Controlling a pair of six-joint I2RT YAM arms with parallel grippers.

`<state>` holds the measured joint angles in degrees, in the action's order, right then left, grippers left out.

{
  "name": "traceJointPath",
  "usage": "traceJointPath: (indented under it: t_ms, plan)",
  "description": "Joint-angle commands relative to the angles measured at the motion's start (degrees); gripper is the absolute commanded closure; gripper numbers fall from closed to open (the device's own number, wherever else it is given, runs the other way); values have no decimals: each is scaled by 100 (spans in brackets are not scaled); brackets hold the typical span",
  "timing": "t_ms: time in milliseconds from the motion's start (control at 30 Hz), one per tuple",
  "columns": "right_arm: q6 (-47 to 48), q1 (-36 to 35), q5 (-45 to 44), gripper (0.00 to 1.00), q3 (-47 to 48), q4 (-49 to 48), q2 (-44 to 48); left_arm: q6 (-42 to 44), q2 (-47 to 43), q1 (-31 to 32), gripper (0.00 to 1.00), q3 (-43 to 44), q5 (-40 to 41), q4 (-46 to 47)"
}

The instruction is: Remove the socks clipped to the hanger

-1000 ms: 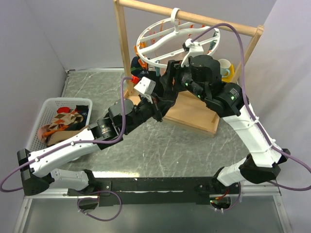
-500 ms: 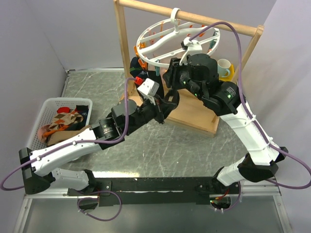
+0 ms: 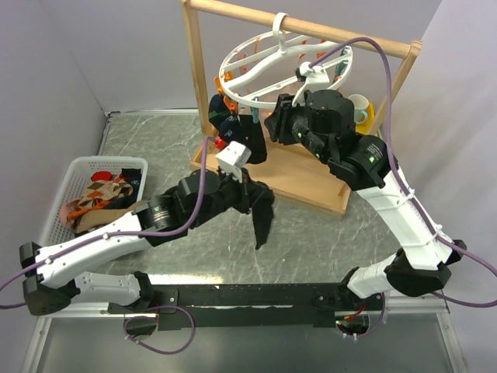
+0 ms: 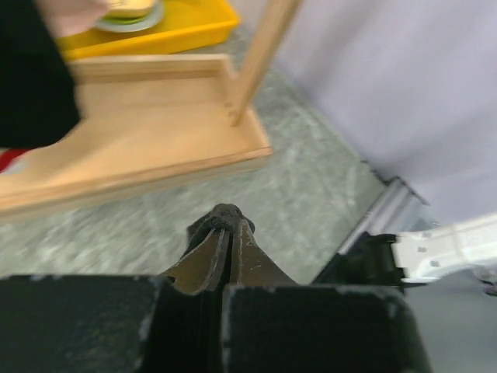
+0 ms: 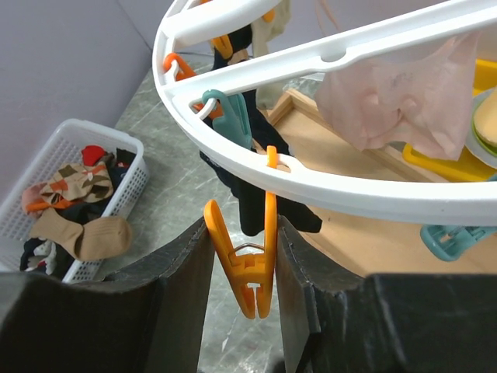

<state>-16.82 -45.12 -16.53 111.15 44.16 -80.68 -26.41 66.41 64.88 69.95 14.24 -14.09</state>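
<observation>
The white round hanger [image 3: 256, 74] hangs by its hook from the wooden rail. Dark socks [image 3: 233, 128] stay clipped at its left side, and a pale pink sock [image 5: 388, 101] hangs from its ring. My right gripper [image 5: 245, 225] is shut on an orange clip [image 5: 250, 272] under the ring [image 5: 326, 183]; that clip holds nothing. In the top view this gripper [image 3: 273, 124] sits right of the dark socks. My left gripper [image 3: 250, 190] is shut on a black sock [image 3: 262, 221] that dangles above the table, free of the hanger. Its tips [image 4: 227, 221] pinch dark fabric.
A white basket [image 3: 58, 194] at the left holds several loose socks. The light wooden frame's base [image 3: 311, 183] lies behind my left gripper. A yellow tray with a cup [image 3: 362, 111] stands at the back right. Grey walls close in on both sides.
My left arm has drawn back toward the near side and the black sock has come away from the hanger. My right gripper has closed on the orange clip.
</observation>
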Motion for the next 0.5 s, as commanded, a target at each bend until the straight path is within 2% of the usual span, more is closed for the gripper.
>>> traceJointPath:
  t_ms: [0, 100, 233, 467]
  plan:
    - [38, 30, -183, 57, -146, -136, 369, -39, -418, 7, 99, 88, 1262, -998]
    - [21, 48, -253, 57, -252, -118, 509, 31, -655, -124, 99, 62, 1782, -1368]
    - [82, 109, -403, 56, -393, -92, 677, 75, -954, -669, 99, 62, 1837, -1737]
    - [179, 302, -561, 54, -621, 13, 958, 154, -1332, -2214, 99, 133, 2338, -2406]
